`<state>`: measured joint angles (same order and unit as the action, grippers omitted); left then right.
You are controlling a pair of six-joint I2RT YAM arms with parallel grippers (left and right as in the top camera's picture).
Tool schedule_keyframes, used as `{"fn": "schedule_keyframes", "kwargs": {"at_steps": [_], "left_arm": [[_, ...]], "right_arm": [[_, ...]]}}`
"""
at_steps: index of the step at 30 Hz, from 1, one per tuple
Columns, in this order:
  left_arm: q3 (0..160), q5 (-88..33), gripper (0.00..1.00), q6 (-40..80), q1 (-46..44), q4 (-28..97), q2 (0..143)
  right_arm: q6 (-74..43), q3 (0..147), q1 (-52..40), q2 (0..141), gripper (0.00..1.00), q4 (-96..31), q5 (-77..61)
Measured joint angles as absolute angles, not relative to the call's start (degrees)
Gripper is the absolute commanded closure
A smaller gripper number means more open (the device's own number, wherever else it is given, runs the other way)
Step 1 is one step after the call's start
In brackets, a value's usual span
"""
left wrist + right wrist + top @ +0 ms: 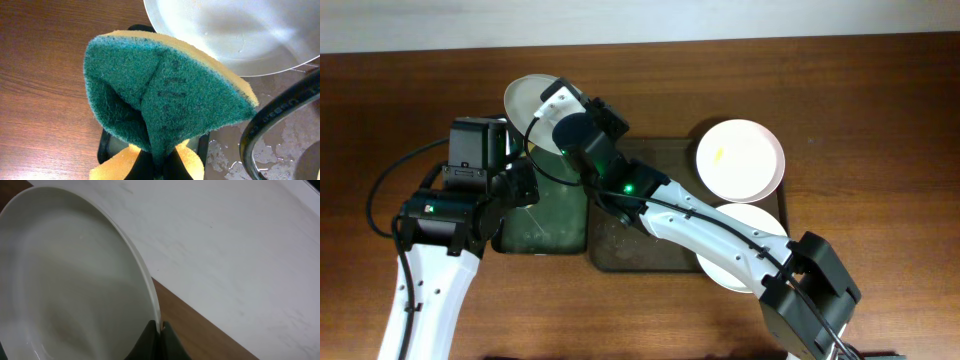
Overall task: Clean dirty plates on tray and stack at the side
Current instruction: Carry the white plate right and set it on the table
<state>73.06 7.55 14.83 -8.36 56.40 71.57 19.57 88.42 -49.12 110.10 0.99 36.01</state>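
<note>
Right pincer pinching the rim of one white plate, tilted at upper left above the dark green tray; its inside looks clean. Left pincer pressed onto a folded sponge just beside it. On the brown tray lie the smeared plate, right of centre, and a third plate under the right arm; no stack visible. Judged: first plate in hand, two left.

Rough fibrous green scouring face on my yellow foam sponge, my round white plate smooth and glossy, brown wooden table grained, satin.
</note>
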Motion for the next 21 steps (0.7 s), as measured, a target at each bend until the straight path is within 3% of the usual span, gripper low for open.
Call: {"fn": "schedule_keyframes", "kwargs": {"at_steps": [8,13,21], "left_arm": [[73.06,7.55,1.00,14.83,-8.36,56.38,71.57],[73.06,7.55,1.00,14.81,-8.36,56.40,71.57],[73.06,7.55,1.00,14.83,-8.36,56.29,71.57]], "right_arm": [[13.69,88.53,-48.42,110.10,0.96,-2.79,31.83],[1.69,88.53,-43.18,110.10,0.96,-9.52,18.13],[-16.73,88.58,-29.26,109.75,0.96,-18.63,-15.51]]}}
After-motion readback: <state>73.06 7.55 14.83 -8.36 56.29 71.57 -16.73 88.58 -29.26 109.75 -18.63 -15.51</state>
